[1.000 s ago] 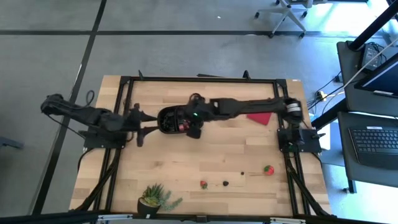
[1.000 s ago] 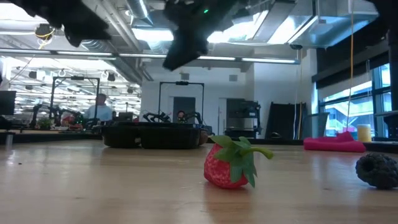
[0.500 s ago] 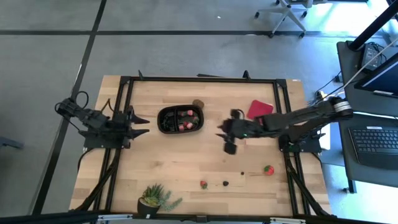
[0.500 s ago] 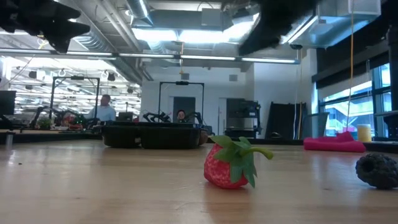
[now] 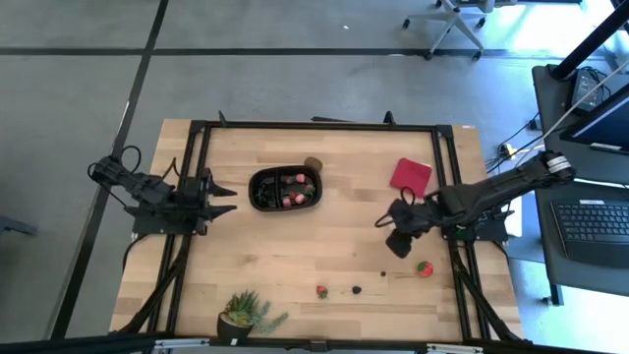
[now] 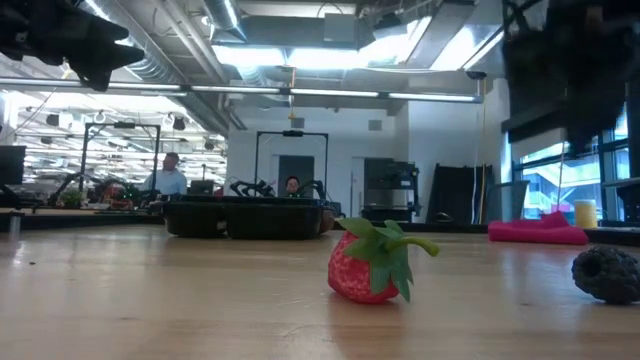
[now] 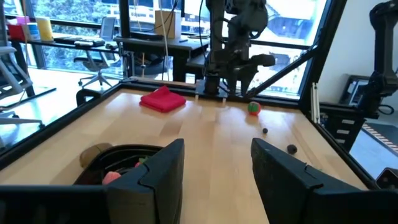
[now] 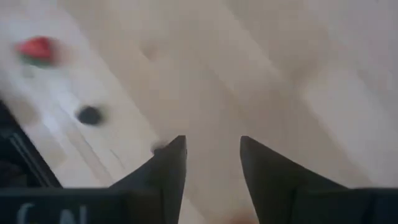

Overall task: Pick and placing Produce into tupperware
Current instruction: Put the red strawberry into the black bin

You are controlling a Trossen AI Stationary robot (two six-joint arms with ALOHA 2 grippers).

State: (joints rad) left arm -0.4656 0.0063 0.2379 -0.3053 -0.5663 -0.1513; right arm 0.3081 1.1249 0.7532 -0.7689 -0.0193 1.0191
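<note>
The black tupperware tray (image 5: pixel 285 189) sits on the far half of the table with red fruit pieces inside, and a brown round piece (image 5: pixel 314 164) lies at its far right corner. Loose produce lies near the table's near edge: a strawberry (image 5: pixel 424 266), a second strawberry (image 5: pixel 321 291) and a dark berry (image 5: pixel 356 289). My right gripper (image 5: pixel 393 234) hovers open and empty above the table, just far-left of the right strawberry (image 8: pixel 37 48). My left gripper (image 5: pixel 224 197) waits open, left of the tray (image 7: pixel 112 168).
A flat red square object (image 5: pixel 411 175) lies at the far right. A green potted plant (image 5: pixel 246 313) stands at the near edge. A tiny dark piece (image 5: pixel 383 274) lies by the right strawberry. Bare wood spans the table's middle.
My right gripper has swung away from above the tray toward the table's right and near side, ending over the bare wood beside the right strawberry. My left gripper has drawn back a little from the tray toward the left edge.
</note>
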